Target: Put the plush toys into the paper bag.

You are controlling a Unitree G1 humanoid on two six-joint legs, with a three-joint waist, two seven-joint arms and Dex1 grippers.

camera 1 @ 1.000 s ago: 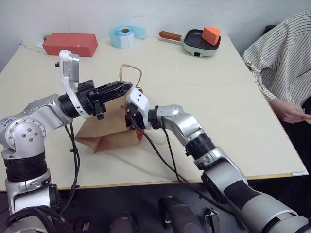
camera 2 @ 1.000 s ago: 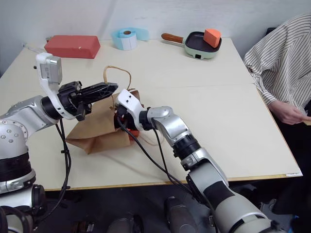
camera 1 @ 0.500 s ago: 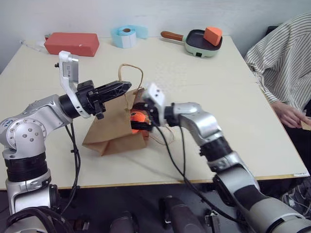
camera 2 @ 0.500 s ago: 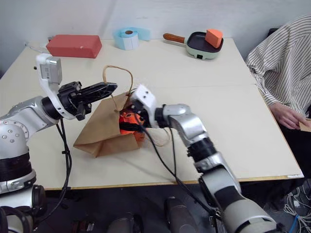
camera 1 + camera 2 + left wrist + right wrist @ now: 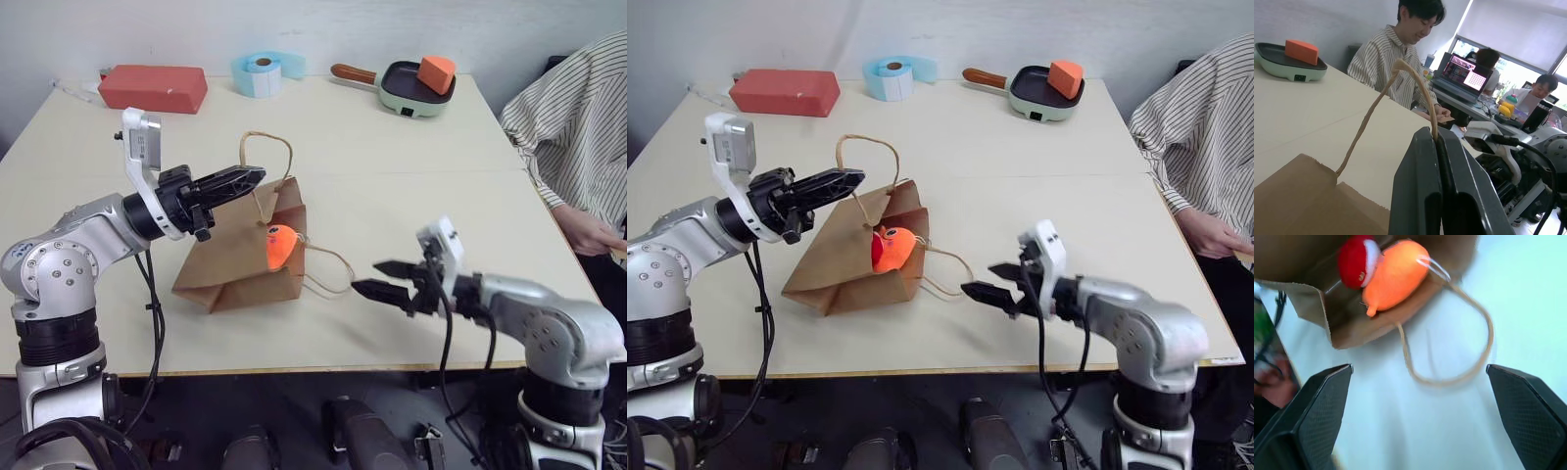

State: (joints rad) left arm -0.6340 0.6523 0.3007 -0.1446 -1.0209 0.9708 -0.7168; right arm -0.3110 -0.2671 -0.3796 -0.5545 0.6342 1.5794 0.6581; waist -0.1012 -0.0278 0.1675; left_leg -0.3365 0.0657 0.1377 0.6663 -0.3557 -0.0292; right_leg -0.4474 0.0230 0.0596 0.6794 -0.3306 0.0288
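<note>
I see the paper bag (image 5: pixel 240 259) lying on the bench (image 5: pixel 421 196), its mouth facing my right tool (image 5: pixel 377 277), which hangs released just off the bag's loose handle loop (image 5: pixel 328 269). The orange plush toy (image 5: pixel 281 248) sits in the bag's mouth with the red plush toy (image 5: pixel 1356 260) touching it. My left tool (image 5: pixel 257 174) is clenched on the bag's upper handle (image 5: pixel 265 157), holding it lifted. A red block (image 5: pixel 152 86), tape roll (image 5: pixel 257 72) and green pan (image 5: pixel 411 83) stand well apart at the far edge; a person's striped sleeve (image 5: pixel 568 117) is at the right.
</note>
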